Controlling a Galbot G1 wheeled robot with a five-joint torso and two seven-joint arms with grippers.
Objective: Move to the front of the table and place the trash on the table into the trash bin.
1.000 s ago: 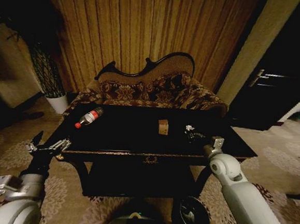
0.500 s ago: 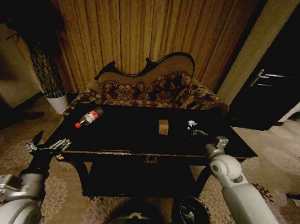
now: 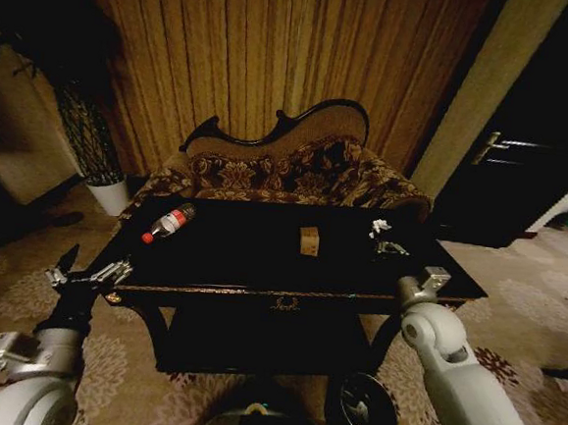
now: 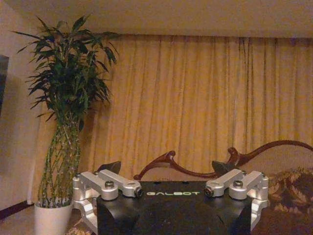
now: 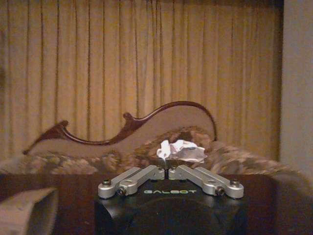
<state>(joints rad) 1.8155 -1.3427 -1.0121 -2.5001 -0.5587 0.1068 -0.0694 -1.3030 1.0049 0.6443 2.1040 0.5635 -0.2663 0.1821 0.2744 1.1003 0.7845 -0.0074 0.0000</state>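
The black table [image 3: 231,258] stands right in front of me. On it lie a clear bottle with a red label [image 3: 168,223] at the left and a tan box [image 3: 308,240] in the middle; the box [image 5: 24,210] is also in the right wrist view. My right gripper [image 3: 388,244] [image 5: 166,171] is over the table's right part, shut on the crumpled white wrapper [image 3: 379,226] [image 5: 181,151] at its fingertips. My left gripper [image 3: 87,276] [image 4: 166,167] hovers open off the table's left front corner, holding nothing. The round dark trash bin [image 3: 367,406] stands on the floor under the table's right front edge.
A floral sofa [image 3: 287,173] with a curved dark frame sits just behind the table, before yellow curtains. A tall plant in a white pot [image 3: 108,195] stands at the back left. A dark door [image 3: 524,163] is at the right. Patterned carpet surrounds the table.
My right gripper has carried the wrapper to the right and farther over the table. The left arm, bottle and box stay where they were.
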